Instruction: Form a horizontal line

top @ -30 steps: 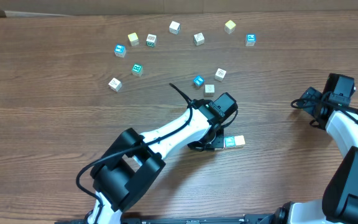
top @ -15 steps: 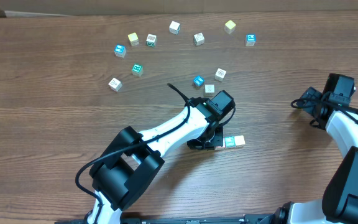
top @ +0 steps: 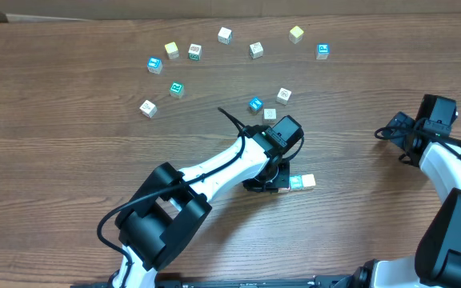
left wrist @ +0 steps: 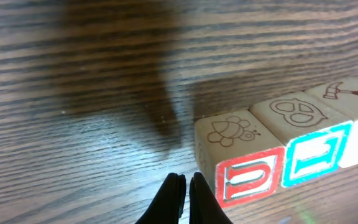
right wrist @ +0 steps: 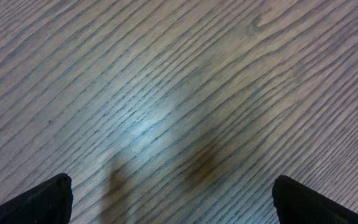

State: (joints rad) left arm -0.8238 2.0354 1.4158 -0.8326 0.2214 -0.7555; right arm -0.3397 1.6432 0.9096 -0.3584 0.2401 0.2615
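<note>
Left arm has eased back a hair from the horizontal line [top: 301,182], mid-counter [top: 70,176]; row unmoved. Left fingers [left wrist: 174,196] pressed together, empty, just beside the red-framed end cube [left wrist: 244,177]. Right fingers [right wrist: 48,199] spread, idle. Nudge likely done.

One high view, two close wrist views.
Overhead looks down at a slant across the counter [top: 70,160]. Left wrist sits low and close, the row [left wrist: 291,115] at its 3 o'clock, shared with overhead near centre. Right wrist faces counter grain closely.
</note>
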